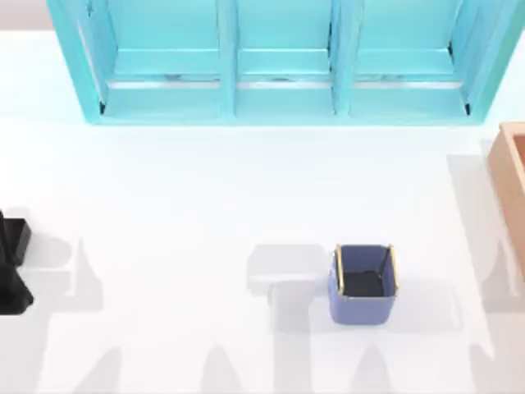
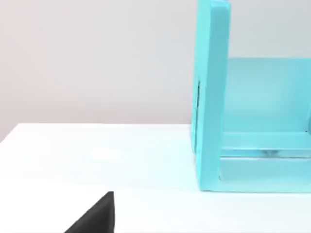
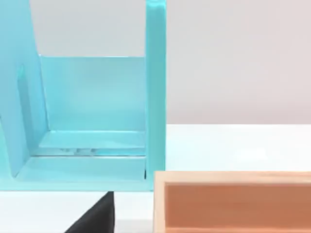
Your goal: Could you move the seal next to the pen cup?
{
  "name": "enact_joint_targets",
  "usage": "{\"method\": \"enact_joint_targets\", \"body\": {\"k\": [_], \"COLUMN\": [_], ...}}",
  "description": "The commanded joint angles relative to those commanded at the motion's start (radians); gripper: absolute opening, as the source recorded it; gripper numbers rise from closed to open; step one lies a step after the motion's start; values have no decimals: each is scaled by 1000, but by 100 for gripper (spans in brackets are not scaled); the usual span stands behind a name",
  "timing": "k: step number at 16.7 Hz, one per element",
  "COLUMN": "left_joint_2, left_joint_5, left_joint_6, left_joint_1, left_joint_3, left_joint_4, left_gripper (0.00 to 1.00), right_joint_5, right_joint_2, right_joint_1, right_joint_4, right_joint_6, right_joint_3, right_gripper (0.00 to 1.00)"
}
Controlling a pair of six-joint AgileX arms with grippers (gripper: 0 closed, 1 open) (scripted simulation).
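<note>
**Blue, white and tan on show**

The tabletop [image 1: 164,213] is plain white, crossed by soft grey shadows. The pen cup [image 1: 363,283] wears periwinkle blue walls, thin yellow-tan rim edges and a dark inside. Along the far side the shelf unit [image 1: 279,66] glows bright turquoise, with paler panels in its bays. At the right edge, the box [image 1: 510,176] is tan. At the left edge, the left arm [image 1: 12,263] is black.

A turquoise open-fronted shelf unit [image 3: 92,116] with upright divider panels stands on the white table surface [image 3: 233,145]. A tan wooden box [image 3: 233,204] with an open top lies just beside it. A black gripper part [image 3: 97,218] is visible at the frame edge.
</note>
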Motion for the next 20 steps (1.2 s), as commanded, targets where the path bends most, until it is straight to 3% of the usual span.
{"method": "enact_joint_targets", "body": {"k": [4,8,20], "left_joint_2": [31,220,1392], "left_joint_5": [-1,-1,2], "left_joint_6": [3,20,94], "left_joint_1": [3,16,75], "left_joint_3": [31,220,1165], "left_joint_4": [-29,-186,-985], "left_gripper": [100,100,100], "right_joint_5": [0,0,0], "right_joint_2": [0,0,0], "right_joint_1": [0,0,0], "right_joint_4": [0,0,0], "right_joint_6": [0,0,0], "right_joint_3": [0,0,0], "right_gripper": [100,100,100]}}
